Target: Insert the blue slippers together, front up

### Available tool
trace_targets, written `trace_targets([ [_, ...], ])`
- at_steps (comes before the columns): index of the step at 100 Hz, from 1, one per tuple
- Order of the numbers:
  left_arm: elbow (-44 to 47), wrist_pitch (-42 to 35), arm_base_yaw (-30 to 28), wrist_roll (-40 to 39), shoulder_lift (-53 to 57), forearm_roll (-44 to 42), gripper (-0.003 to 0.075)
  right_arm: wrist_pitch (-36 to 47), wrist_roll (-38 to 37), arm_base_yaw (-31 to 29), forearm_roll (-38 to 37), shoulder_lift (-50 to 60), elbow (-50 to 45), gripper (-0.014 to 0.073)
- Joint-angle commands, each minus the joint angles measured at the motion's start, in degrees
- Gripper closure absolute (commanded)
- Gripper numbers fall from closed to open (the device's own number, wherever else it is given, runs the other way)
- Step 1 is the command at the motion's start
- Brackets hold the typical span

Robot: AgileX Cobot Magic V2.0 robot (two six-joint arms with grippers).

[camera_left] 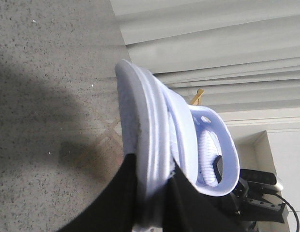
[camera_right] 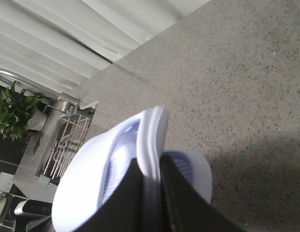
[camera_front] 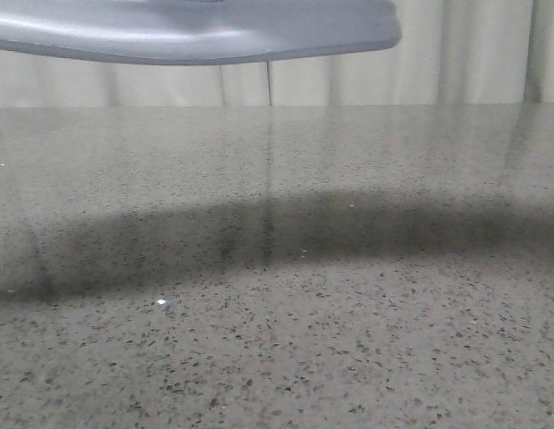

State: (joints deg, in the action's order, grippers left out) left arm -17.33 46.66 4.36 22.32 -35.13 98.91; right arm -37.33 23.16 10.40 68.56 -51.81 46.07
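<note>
Soft, even indoor light falls from above, leaving the speckled counter [camera_front: 348, 357] moderately bright. In the front view a broad dark shadow band crosses it, with faint vertical reflections of the curtain [camera_front: 438, 54] on the polished stone; the pale sole [camera_front: 197, 31] at the top edge is close to the lens and blurred. In both wrist views the blue slippers [camera_left: 155, 140] are nearly washed out to white, the black fingers [camera_left: 111, 203] are soft and underexposed, and dim shadow patches lie on the counter.
</note>
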Motion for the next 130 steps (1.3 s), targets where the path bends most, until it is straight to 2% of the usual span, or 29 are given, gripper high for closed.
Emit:
trace_targets([
  [1,-2.1,9.5,1.0,0.2,-0.3,7.7,0.0704,-6.8,4.1,0.9,6.5,-1.6,1.4,0.0701],
  [25,-2.1,9.7,1.0,0.3,-0.3,7.7,0.0704,-6.5,9.1,7.1,9.5,-6.3,1.4,0.0701],
  [57,-2.1,10.1,1.4,0.6,-0.3,7.7,0.0704,-5.6,18.9,12.1,15.9,-12.4,1.4,0.0701],
  [76,-2.1,9.3,1.4,1.9,-0.3,7.7,0.0704,-2.9,25.0,12.7,15.5,-12.9,1.4,0.07],
  [88,-2.1,6.8,1.4,2.0,-0.3,7.7,0.0704,3.9,26.3,12.7,8.8,-11.5,1.4,0.0697],
  [102,-2.1,2.7,1.4,2.0,-0.3,7.7,0.0704,7.8,26.3,12.7,0.0,-9.2,1.4,0.0595],
  [119,-2.1,-1.8,1.4,2.0,-0.3,7.2,0.0704,11.7,26.3,12.7,-4.4,-5.9,1.4,0.04],
  [130,-2.1,-3.5,1.4,2.0,-0.3,5.7,0.0704,14.8,26.3,12.7,-8.1,-3.8,1.4,0.0331],
])
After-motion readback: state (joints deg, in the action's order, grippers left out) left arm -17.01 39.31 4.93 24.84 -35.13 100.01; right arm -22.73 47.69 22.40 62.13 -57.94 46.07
